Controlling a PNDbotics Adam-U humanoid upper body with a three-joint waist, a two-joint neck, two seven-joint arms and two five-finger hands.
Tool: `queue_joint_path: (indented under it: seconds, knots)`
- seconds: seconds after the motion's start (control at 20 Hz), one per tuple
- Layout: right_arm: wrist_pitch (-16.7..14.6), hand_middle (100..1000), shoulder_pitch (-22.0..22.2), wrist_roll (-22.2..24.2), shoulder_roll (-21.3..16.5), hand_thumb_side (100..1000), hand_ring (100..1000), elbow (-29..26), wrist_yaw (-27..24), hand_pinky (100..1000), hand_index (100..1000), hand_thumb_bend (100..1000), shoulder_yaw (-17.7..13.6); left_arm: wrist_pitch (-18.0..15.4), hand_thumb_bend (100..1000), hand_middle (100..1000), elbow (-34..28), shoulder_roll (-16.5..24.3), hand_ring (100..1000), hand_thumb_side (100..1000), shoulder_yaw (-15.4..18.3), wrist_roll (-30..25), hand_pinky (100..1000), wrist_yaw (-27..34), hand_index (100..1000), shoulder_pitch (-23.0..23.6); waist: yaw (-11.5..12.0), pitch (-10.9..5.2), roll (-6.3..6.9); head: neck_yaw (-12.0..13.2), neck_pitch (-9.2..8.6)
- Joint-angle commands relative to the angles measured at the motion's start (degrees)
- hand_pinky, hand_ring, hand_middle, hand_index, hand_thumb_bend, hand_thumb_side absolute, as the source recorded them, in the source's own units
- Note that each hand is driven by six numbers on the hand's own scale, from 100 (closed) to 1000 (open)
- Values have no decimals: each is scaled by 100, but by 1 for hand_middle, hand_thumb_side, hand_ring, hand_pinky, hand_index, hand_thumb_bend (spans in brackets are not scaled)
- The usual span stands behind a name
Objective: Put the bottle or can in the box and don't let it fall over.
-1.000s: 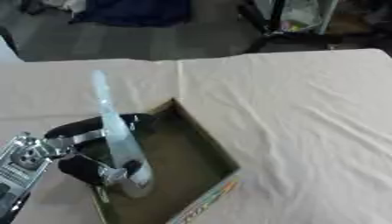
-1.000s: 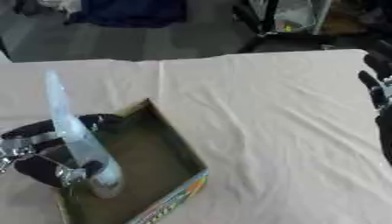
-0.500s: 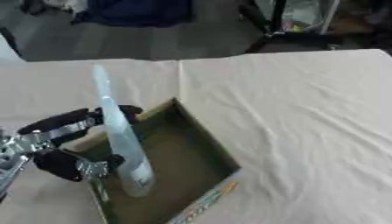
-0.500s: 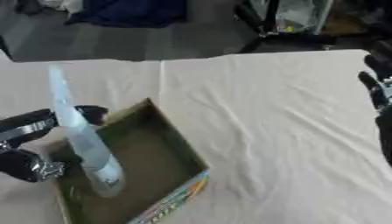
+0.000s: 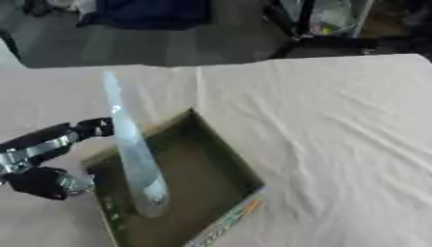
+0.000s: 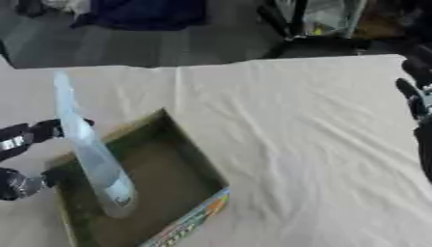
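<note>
The clear bottle stands on its base inside the open box at the desk's near left, its long neck leaning up and to the far left. The left hand sits just left of the box with fingers spread and released, a fingertip by the bottle's neck but not gripping. At the right edge, the right hand rests open, holding nothing.
</note>
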Motion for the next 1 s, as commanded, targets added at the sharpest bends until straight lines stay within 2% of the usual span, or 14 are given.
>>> queue_joint_path:
  seconds: [0.05,0.2,0.3,0.35,0.45,0.65,0.75,1.0]
  knots:
    - [-12,965,-69,-40,-175,470,1000,-132,-14,1000,1000,100,-87,133,100,1000,-26,207,1000,635,422,299,1000,-11,961,254,19,-99,3,-60,-54]
    - [-28,965,-55,-56,-180,470,1000,-132,-7,1000,1000,100,-103,277,100,1000,-68,58,1000,623,939,931,1000,-20,956,570,53,-88,-10,-102,-80]
    - [-35,965,-48,-49,-180,470,1000,-132,7,1000,1000,100,-96,399,100,1000,-128,-84,1000,681,1236,1653,1000,69,953,663,62,-82,-24,-116,-96]
    - [-41,965,-45,-49,-175,470,1000,-132,9,1000,1000,100,-97,442,100,1000,-169,-164,1000,754,1344,2037,1000,167,948,653,64,-82,-34,-122,-103]
    - [-45,965,-35,-54,-166,470,1000,-132,10,1000,1000,100,-100,547,100,1000,-209,-310,1000,750,1495,2753,1000,434,942,554,65,-86,-47,-106,-124]
    - [-37,966,-16,-50,-149,470,1000,-132,14,1000,1000,100,-90,717,104,1000,-199,-663,1000,712,1651,3910,1000,1216,960,119,68,-101,-65,-46,-148]
    - [-33,966,-14,-50,-138,470,1000,-132,6,1000,1000,100,-89,787,201,1000,-98,-863,1000,735,1700,4378,1000,1527,973,-137,66,-107,-76,-32,-148]
    - [-25,966,-21,-48,-113,470,1000,-132,-9,1000,1000,100,-89,761,272,1000,-13,-1260,1000,736,1760,5021,1000,1538,964,-568,52,-103,-93,-12,-147]
